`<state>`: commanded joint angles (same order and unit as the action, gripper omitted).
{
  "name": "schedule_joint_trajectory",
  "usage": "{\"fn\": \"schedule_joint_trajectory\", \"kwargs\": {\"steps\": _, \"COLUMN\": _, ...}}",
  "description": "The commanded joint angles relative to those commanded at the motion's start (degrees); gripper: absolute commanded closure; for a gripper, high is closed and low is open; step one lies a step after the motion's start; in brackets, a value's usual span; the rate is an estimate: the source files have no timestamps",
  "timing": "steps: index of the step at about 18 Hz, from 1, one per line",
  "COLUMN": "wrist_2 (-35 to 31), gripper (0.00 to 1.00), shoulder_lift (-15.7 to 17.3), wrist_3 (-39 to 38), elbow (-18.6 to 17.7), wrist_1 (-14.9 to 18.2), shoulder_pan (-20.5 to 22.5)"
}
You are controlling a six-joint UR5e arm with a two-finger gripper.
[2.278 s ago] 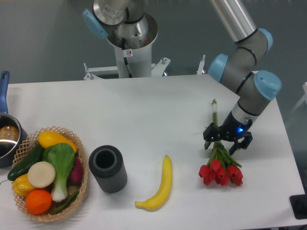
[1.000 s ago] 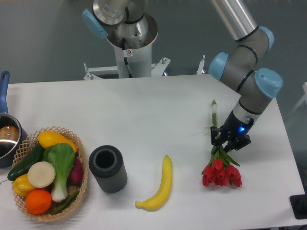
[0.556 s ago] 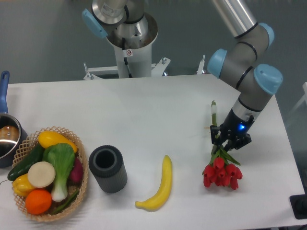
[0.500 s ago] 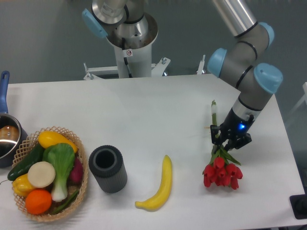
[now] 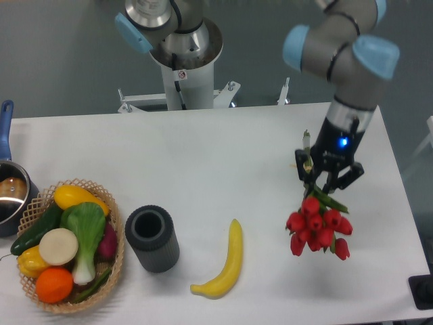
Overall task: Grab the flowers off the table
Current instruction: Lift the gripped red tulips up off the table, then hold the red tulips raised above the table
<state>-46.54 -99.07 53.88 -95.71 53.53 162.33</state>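
The gripper (image 5: pixel 326 177) is covering the middle of the flowers' (image 5: pixel 318 227) stems, and the left edge is cutting off the pot (image 5: pixel 11 191).

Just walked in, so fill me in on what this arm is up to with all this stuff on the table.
The arm's hand is shut on the stems of a bunch of red flowers and holds it so the blooms hang down over the right side of the white table. A banana, a dark cup, a basket of vegetables and a pot at the left edge lie untouched.
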Motion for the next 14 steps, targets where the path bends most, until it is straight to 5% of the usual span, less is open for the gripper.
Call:
{"fn": "schedule_joint_trajectory", "kwargs": {"steps": 4, "wrist_2": 12.0, "gripper": 0.63, "shoulder_lift": 4.7, "wrist_3": 0.0, "elbow": 0.2, "wrist_1": -0.3, "shoulder_pan": 0.1}}
{"fn": "schedule_joint_trajectory", "kwargs": {"steps": 10, "wrist_2": 27.3, "gripper": 0.62, "shoulder_lift": 4.6, "wrist_3": 0.2, "elbow": 1.4, "wrist_1": -0.5, "shoulder_pan": -0.2}}
{"fn": "schedule_joint_trajectory", "kwargs": {"steps": 14, "wrist_2": 30.5, "gripper": 0.62, "shoulder_lift": 4.0, "wrist_3": 0.1, "elbow": 1.3, "wrist_1": -0.5, "shoulder_pan": -0.1}}
